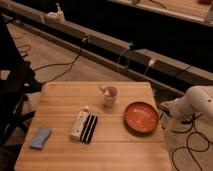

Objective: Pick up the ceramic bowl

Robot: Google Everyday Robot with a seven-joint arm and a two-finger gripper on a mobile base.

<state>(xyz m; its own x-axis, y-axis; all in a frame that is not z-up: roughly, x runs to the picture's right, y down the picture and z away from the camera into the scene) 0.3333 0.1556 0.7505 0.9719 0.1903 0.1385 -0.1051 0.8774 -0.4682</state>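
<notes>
The ceramic bowl (141, 116) is wide, shallow and orange-red with a darker rim. It sits upright on the right side of the wooden table (60, 152), close to the right edge. My white arm (197, 101) comes in from the right edge of the view. The gripper (167, 106) is at its end, just off the table's right edge, to the right of the bowl and a little behind it. It is apart from the bowl and holds nothing that I can see.
A small white cup (110, 95) stands behind and left of the bowl. A white bottle (80, 123) and a black flat object (90, 128) lie mid-table. A blue sponge (40, 138) lies at the front left. Cables cross the floor, and a dark chair (12, 90) stands at the left.
</notes>
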